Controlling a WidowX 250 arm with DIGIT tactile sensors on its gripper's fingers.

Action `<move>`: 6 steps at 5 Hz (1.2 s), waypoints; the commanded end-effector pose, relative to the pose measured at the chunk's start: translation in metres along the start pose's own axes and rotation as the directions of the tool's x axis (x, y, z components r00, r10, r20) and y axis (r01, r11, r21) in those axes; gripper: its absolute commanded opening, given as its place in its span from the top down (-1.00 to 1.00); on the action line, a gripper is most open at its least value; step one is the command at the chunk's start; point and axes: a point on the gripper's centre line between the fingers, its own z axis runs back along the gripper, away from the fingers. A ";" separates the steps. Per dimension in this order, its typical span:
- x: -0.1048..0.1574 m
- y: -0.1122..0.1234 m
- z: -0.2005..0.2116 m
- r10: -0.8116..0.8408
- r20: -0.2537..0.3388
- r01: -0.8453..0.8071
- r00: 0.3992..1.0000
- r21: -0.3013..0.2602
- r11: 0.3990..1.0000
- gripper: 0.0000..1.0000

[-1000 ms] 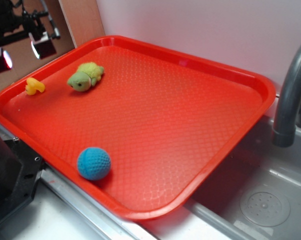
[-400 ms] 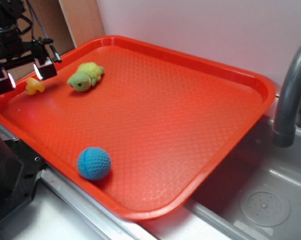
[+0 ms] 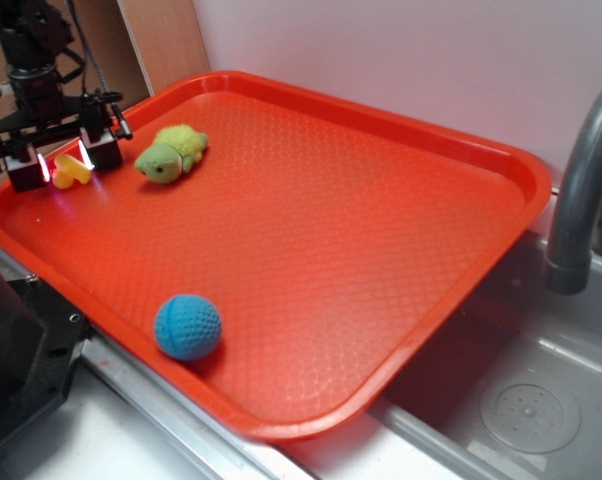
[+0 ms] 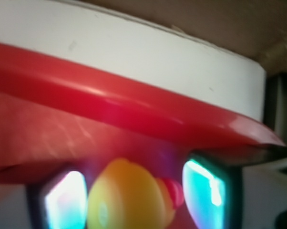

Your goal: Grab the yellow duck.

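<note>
Filling most of the counter beside the sink [image 3: 541,400], the red tray [image 3: 381,260] keeps the three toys corralled on one flat surface. Well apart from the target, the blue ball [image 3: 188,327] sits near the front rim, and the green plush turtle [image 3: 171,152] lies just beside the work. At the far left corner, the gripper [image 3: 63,166] stands spread and unclenched astride the yellow duck [image 3: 69,171], one finger on each side, evidently lined up so a squeeze would catch it.

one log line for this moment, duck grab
phase: pre-grasp | gripper: open, straddling yellow duck | duck: on red tray, not lifted | next: close
</note>
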 end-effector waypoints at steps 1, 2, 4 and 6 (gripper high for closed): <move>-0.008 0.012 0.025 -0.090 -0.002 0.090 0.996 -0.023 0.996 1.00; -0.012 0.011 0.068 -0.222 0.017 0.223 0.975 -0.102 0.970 1.00; -0.056 0.003 0.154 -0.569 0.038 0.554 0.821 -0.290 0.780 1.00; -0.104 -0.010 0.194 -0.836 0.072 0.814 0.544 -0.286 0.505 1.00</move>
